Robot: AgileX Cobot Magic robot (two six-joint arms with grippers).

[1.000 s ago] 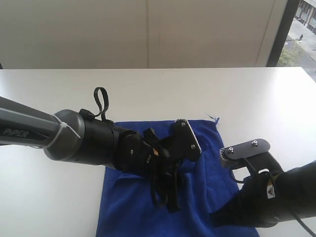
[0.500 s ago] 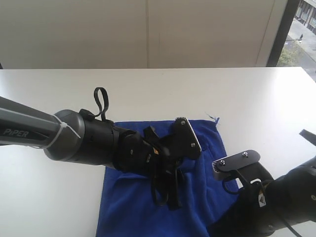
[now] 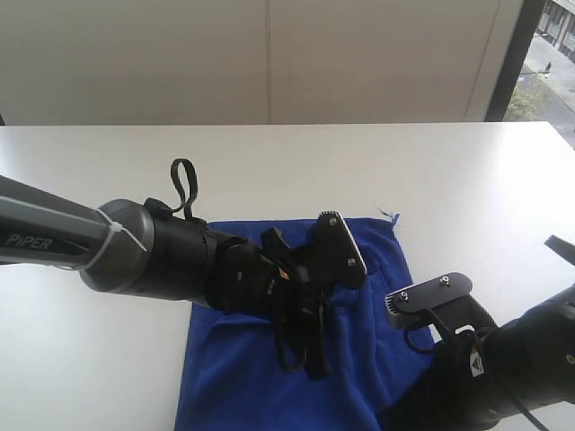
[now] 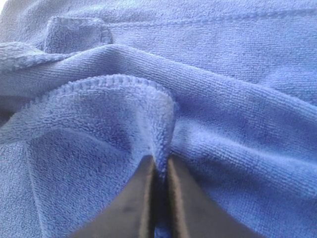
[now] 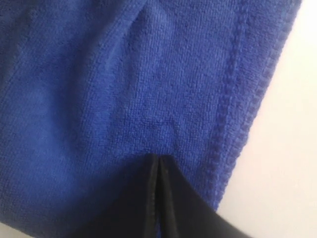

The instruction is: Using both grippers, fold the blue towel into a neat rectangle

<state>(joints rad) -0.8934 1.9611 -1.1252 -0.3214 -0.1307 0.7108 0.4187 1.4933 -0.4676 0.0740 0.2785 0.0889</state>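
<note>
The blue towel (image 3: 377, 269) lies spread and rumpled on the white table (image 3: 449, 171). My left arm (image 3: 171, 260) reaches across the towel's middle from the left. In the left wrist view my left gripper (image 4: 159, 161) is shut on a raised fold of the blue towel (image 4: 124, 114), and cloth shows between its fingers (image 4: 143, 198). My right arm (image 3: 503, 368) sits low at the towel's near right side. My right gripper (image 5: 157, 159) is shut, its tips in the blue towel (image 5: 99, 74) close to the hemmed edge (image 5: 237, 109), where small creases run to them.
Bare white tabletop (image 5: 292, 148) lies just past the towel's hem on the right. A pale wall (image 3: 269, 63) stands behind the table, with a window (image 3: 548, 54) at the far right. A loose thread (image 3: 388, 214) sticks out at the towel's far corner.
My right arm has sunk lower and shifted a little to the left over the towel's right side. The left arm has stayed in place, its fingers drawn closer together.
</note>
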